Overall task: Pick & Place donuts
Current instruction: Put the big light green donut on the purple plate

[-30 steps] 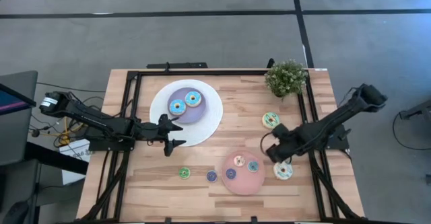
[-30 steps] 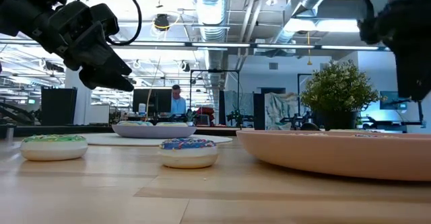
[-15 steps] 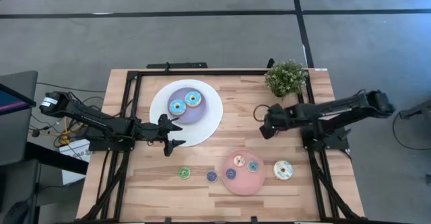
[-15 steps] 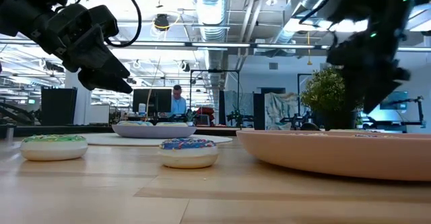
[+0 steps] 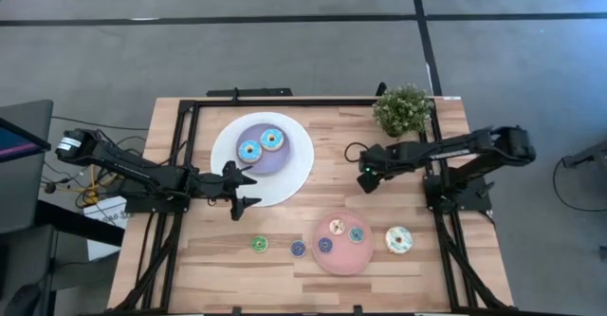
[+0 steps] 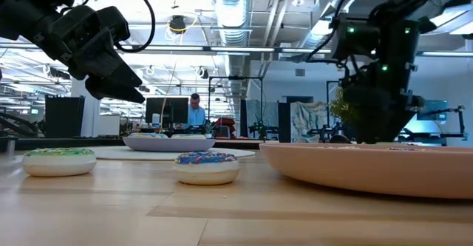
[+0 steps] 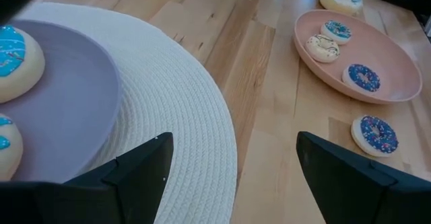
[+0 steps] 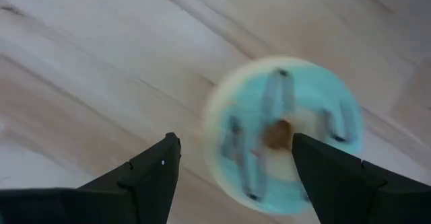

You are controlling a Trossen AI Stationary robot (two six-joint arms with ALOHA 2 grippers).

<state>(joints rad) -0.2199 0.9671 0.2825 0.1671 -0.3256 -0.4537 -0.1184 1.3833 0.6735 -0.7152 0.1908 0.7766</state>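
Wooden worktop (image 5: 332,188) with both arms extended inward. White woven mat (image 5: 289,178) carrying a lilac plate (image 5: 264,160) with two blue-iced donuts (image 5: 260,145). Pink plate (image 5: 340,255) holding three mini donuts (image 5: 340,234); a cream-green donut (image 5: 398,240) lies just beside it, and two more minis (image 5: 279,246) lie apart. Potted plant (image 5: 403,109) at the far corner. Left gripper (image 5: 248,185), released, at the mat's edge. Right gripper (image 5: 368,176), released, above a teal-iced donut (image 8: 283,135).

No legible txt, labels, brands or nos. anywhere: none on worktop (image 5: 332,188), plates, donuts or arms; bkgd room screens too far to read.
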